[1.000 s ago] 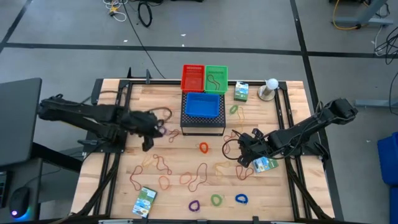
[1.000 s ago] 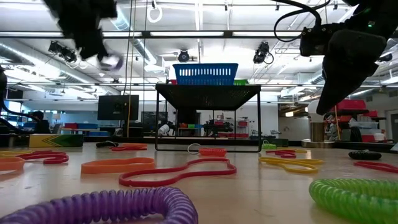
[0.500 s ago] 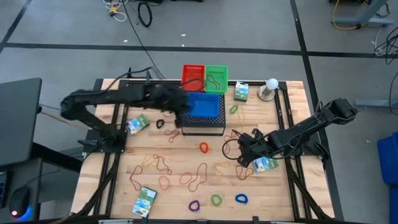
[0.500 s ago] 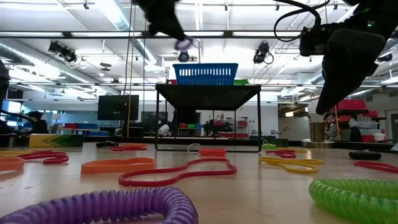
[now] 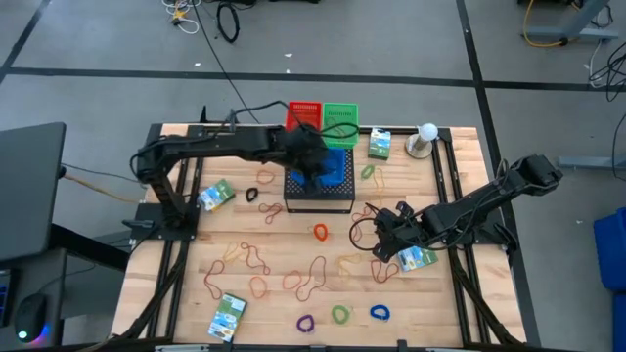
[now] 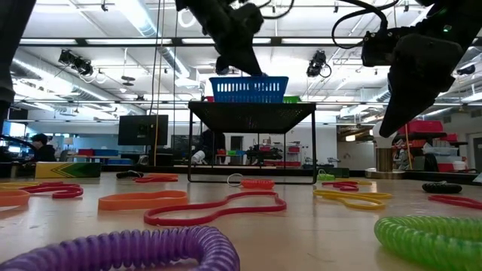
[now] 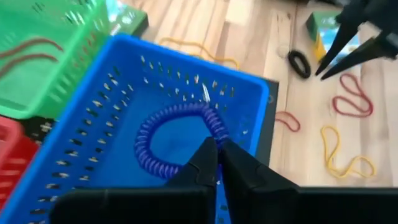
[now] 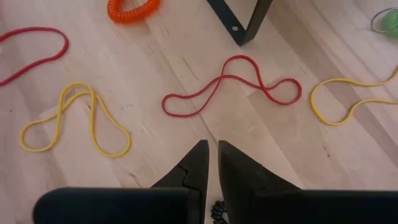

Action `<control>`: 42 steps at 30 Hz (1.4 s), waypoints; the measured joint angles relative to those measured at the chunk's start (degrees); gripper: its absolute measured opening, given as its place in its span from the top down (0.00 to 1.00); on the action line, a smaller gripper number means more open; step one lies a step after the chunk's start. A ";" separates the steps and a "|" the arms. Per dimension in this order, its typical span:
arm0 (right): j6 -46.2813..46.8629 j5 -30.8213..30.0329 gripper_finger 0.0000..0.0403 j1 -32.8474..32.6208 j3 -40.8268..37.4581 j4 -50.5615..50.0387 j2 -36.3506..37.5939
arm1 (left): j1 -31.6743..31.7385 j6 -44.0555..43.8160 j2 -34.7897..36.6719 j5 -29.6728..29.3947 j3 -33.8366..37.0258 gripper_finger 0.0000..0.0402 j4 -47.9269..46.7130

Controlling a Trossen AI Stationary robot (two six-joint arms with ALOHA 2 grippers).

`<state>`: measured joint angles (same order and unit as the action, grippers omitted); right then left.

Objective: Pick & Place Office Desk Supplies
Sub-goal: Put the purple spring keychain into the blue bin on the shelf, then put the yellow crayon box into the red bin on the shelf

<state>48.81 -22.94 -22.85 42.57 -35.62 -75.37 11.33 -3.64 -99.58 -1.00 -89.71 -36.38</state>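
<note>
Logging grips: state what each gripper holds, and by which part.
Left gripper pinches the blue coil loop by its rim, over the blue basket. Right gripper, low over the table, holds nothing visible.

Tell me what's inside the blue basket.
The blue basket holds one blue coiled loop, pinched by the shut left gripper. The gripper hides the floor beneath it; nothing else shows.

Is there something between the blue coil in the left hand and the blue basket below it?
Nothing visible. The left hand, shut on the blue coil, hangs right over the open blue basket. The basket has no lid, and its floor under the coil looks bare.
</note>
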 joint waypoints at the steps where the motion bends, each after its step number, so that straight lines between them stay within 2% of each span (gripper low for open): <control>1: -0.02 0.00 0.90 0.00 0.00 0.03 0.00 | 0.06 -0.19 -0.44 -0.10 0.00 0.96 -0.15; 6: -0.02 -0.01 0.90 0.00 0.00 0.27 0.00 | 0.82 -0.63 -1.37 -1.03 -0.02 0.89 0.47; 17: -0.02 -0.69 0.90 0.00 0.00 0.74 0.00 | 0.98 2.27 -0.93 -1.92 -0.06 0.66 -1.95; 21: 0.29 -0.72 0.90 0.00 0.00 0.84 0.00 | 2.07 2.94 3.60 -2.24 -0.02 0.67 -4.53; 25: 0.29 -0.85 0.90 0.00 0.00 1.54 0.00 | 4.21 4.63 10.86 -2.15 1.24 0.79 -4.28; 28: 0.29 -1.33 0.90 0.00 0.00 1.60 0.00 | 5.58 5.91 17.83 0.09 7.03 0.93 0.83; 30: 0.25 -1.52 0.90 0.00 0.00 1.61 0.00 | 6.01 5.06 22.70 0.85 13.40 0.98 5.25; 38: 2.23 -1.73 0.90 1.23 0.00 1.87 0.00 | 3.24 -2.71 40.72 0.80 43.11 0.99 31.70; 40: 4.80 0.43 0.91 2.57 0.00 1.28 0.00 | 2.01 -4.62 43.75 0.42 48.79 0.98 36.68; 42: 7.83 4.11 0.93 4.24 0.02 0.19 0.00 | 1.63 -9.93 46.03 0.08 52.71 0.98 37.32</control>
<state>56.64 -18.83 -18.61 42.59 -35.43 -75.37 12.96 -13.57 -53.54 -0.92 -37.00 0.94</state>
